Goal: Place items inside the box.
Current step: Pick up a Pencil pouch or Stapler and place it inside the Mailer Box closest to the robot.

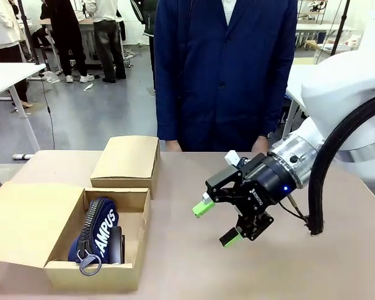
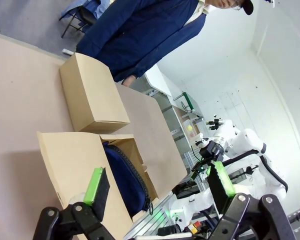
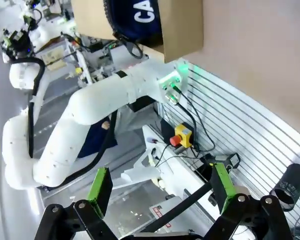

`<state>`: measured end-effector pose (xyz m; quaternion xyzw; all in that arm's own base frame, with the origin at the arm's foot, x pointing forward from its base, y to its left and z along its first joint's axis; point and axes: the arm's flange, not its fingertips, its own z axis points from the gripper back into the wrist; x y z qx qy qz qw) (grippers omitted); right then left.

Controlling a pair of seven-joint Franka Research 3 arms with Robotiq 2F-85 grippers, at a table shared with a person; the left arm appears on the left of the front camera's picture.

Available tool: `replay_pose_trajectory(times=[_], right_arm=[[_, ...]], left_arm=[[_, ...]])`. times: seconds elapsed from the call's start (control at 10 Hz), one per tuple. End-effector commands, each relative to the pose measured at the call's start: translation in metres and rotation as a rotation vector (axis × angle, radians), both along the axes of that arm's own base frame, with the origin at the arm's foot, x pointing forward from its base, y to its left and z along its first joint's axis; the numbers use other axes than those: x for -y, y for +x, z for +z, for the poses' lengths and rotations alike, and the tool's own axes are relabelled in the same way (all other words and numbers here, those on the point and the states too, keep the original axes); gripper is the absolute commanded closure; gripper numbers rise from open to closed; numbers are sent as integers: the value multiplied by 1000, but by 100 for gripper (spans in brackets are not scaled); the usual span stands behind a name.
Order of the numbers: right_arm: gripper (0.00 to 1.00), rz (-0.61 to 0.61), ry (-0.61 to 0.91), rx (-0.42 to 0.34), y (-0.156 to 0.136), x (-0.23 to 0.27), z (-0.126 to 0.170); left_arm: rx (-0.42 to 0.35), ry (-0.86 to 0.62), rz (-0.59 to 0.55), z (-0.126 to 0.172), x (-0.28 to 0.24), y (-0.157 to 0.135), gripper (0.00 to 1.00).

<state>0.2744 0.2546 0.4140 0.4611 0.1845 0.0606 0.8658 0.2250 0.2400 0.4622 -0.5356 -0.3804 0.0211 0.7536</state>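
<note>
Hanging above bare table with nothing between its spread jaws, the right gripper (image 1: 217,224) sits well right of the box (image 1: 132,219), where the navy zip pencil case (image 1: 95,232) already lies beside something dark. The left gripper (image 2: 160,187) is likewise released and empty. Risk, as I judge it: a swing toward the box could clip its raised flap (image 1: 28,219) and shove it.
</note>
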Motion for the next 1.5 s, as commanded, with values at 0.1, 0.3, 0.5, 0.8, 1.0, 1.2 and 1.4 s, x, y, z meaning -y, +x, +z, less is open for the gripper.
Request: replay_pose_trajectory(times=[0.1, 0.3, 0.5, 0.8, 1.0, 1.2, 1.4], right_arm=[[0, -14, 30, -17, 2, 3, -1], [0, -366, 78, 158, 20, 79, 28], [0, -596, 154, 261, 17, 166, 42], [0, -767, 332, 220, -27, 284, 35], [0, -743, 397, 125, -65, 320, 18], [0, -511, 331, -157, -99, 333, -23], [0, -491, 237, -117, -88, 321, -27]], left_arm=[[34, -10, 1, 2, 1, 1, 0], [34, -10, 1, 2, 1, 1, 0], [34, -10, 1, 2, 1, 1, 0], [34, -10, 1, 2, 1, 1, 0], [34, -10, 1, 2, 1, 1, 0], [34, -10, 1, 2, 1, 1, 0], [34, -10, 1, 2, 1, 1, 0]])
